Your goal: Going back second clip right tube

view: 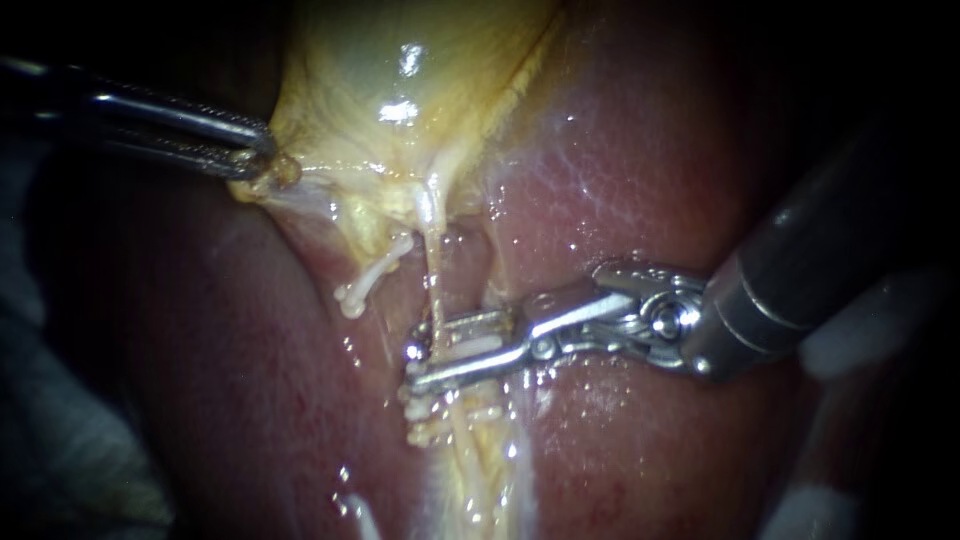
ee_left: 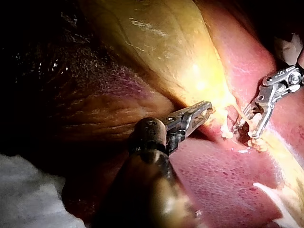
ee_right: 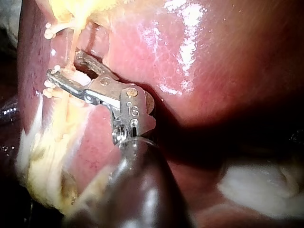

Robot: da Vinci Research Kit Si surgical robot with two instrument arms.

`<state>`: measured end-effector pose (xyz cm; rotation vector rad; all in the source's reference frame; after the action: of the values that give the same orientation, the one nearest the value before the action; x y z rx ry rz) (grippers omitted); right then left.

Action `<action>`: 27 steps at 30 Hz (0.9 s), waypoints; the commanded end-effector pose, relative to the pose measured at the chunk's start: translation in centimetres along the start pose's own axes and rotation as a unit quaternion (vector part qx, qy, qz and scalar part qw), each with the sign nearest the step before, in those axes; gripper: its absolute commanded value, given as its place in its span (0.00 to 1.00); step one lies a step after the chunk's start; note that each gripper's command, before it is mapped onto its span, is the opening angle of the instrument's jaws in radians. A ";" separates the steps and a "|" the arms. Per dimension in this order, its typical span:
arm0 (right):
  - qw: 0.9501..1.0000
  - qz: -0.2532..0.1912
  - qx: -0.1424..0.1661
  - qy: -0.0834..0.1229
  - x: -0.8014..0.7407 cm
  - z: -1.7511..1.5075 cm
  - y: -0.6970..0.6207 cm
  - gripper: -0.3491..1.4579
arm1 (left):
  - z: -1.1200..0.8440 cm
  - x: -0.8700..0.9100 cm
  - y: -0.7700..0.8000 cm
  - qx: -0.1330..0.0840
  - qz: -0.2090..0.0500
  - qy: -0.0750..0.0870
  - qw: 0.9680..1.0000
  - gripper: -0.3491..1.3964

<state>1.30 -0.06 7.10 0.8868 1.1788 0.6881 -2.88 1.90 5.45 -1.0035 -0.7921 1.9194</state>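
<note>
My right instrument (view: 415, 365) reaches in from the right. Its jaws stand spread across the right tube (view: 437, 270), and a white clip (view: 475, 347) lies on the tube between them. A nearer clip (view: 425, 408) sits on the same tube, just beside my lower jaw. My left instrument (view: 255, 160), coming from the far left, is pinched on the edge of the gallbladder (view: 400, 60) and holds it away, so the tube looks stretched.

The main risk, as I judge it, is in backing out. If a jaw tip is hooked behind the tube, or the white clip catches inside a jaw, a pull would drag the tube sideways or lever the clip loose. Dropping the lower jaw could knock the nearer clip.

Open room lies to the right, back along my own shaft over the bare liver (view: 640, 160). To the left a third clip (view: 368, 280) hangs close, and the liver surface lies right under my jaws, so there is little room downward.
</note>
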 end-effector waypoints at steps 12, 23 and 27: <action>0.996 -0.064 0.053 -0.028 0.03 -0.24 -0.30 0.47 | -0.01 -0.01 0.00 0.000 0.000 0.000 1.000 0.00; 0.992 -0.082 0.085 -0.041 0.15 -0.27 -0.65 0.46 | -0.01 0.00 0.00 0.001 0.000 0.000 1.000 0.00; 0.992 -0.085 0.085 -0.041 0.15 -0.28 -0.64 0.46 | -0.01 0.00 0.00 0.001 0.000 0.000 1.000 0.00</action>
<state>1.08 -0.19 6.42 0.9328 1.2384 0.4108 -2.87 1.90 5.45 -1.0041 -0.7906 1.9200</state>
